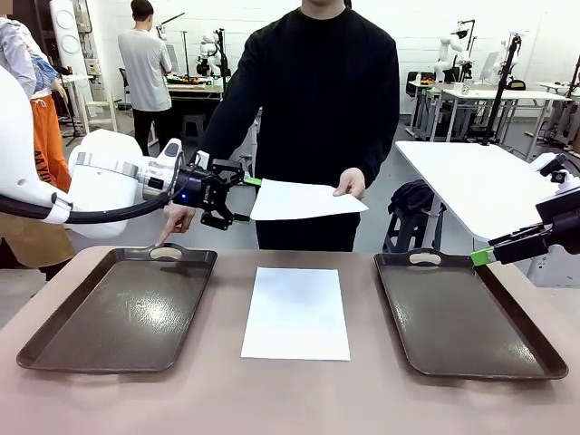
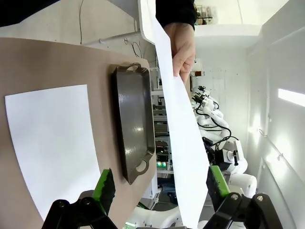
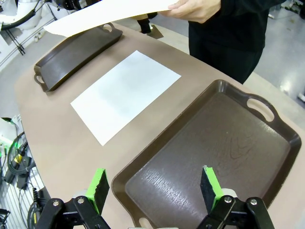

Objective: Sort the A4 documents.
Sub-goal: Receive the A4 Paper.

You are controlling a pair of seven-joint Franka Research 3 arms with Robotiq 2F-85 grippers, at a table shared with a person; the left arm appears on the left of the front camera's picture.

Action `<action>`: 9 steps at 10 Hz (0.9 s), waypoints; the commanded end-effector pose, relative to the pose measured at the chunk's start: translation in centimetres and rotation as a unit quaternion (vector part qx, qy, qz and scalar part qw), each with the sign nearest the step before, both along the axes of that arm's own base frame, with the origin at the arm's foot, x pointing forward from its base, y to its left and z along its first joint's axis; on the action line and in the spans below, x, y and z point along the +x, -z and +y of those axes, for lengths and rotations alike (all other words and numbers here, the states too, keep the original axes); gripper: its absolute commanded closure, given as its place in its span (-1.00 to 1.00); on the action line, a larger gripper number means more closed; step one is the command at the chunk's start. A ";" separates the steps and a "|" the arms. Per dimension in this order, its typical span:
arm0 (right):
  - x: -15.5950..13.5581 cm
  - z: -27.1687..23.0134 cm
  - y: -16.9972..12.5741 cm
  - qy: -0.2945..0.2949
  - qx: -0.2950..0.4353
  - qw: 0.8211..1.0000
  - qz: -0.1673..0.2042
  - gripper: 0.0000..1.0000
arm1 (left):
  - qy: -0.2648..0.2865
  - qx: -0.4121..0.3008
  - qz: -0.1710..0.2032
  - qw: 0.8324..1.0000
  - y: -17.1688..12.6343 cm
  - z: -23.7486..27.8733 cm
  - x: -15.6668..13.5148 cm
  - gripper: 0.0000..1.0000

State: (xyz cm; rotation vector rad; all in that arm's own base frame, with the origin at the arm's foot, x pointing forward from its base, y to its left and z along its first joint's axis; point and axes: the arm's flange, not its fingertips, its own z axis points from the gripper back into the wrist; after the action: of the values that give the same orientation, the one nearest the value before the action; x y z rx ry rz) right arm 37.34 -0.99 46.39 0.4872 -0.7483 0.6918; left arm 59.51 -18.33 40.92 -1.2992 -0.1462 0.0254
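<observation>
held sheet: one of the A4 documents (image 1: 304, 201) hangs in the air straight ahead of my left gripper (image 1: 241, 199), its near edge at the mouth of my fingers.
far end: the person's hand (image 1: 350, 184) pinches the end away from me.
long axis: it runs from my fingertips out toward that hand, so a short edge faces me.
plane: seen along my fingers the sheet is edge-on and passes between my green pads (image 2: 105, 186), nearer one pad than the other; I see no contact yet.
my left fingers: spread wide, holding nothing.
nearer arm: the left, by far; this sheet is well apart from my right gripper (image 3: 155, 188).
my right fingers: wide open and empty, above the right tray (image 1: 458, 317).
other sheet: a second document (image 1: 296, 313) lies flat on the table below my left fingers and nearer to me than they are, between the left tray (image 1: 127, 313) and the right one.
coming move, as I judge it: close on the offered edge.
</observation>
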 end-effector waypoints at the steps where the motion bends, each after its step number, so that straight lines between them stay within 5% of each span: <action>1: 0.6 0.0 0.2 -0.009 0.010 1.000 -0.008 -1.00 | 0.000 -0.016 0.007 1.000 0.0 -0.8 1.2 -1.00; 7: 0.6 0.0 0.2 -0.009 0.010 1.000 -0.008 -1.00 | 0.016 -0.034 0.035 0.999 0.4 -3.2 1.8 -1.00; 8: 0.6 0.0 0.2 -0.009 0.010 1.000 -0.008 -1.00 | 0.020 -0.030 0.039 0.999 0.6 -3.1 1.7 -0.64; 9: 0.6 0.0 0.2 -0.009 0.010 1.000 -0.008 -1.00 | 0.016 -0.029 0.036 0.999 0.6 -2.6 1.8 -0.62</action>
State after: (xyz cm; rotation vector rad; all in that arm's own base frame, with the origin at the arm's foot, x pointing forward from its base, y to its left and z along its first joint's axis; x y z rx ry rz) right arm 37.34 -0.98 46.40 0.4900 -0.7493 0.6894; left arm 60.78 -21.24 40.00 -1.3477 -0.0797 0.0374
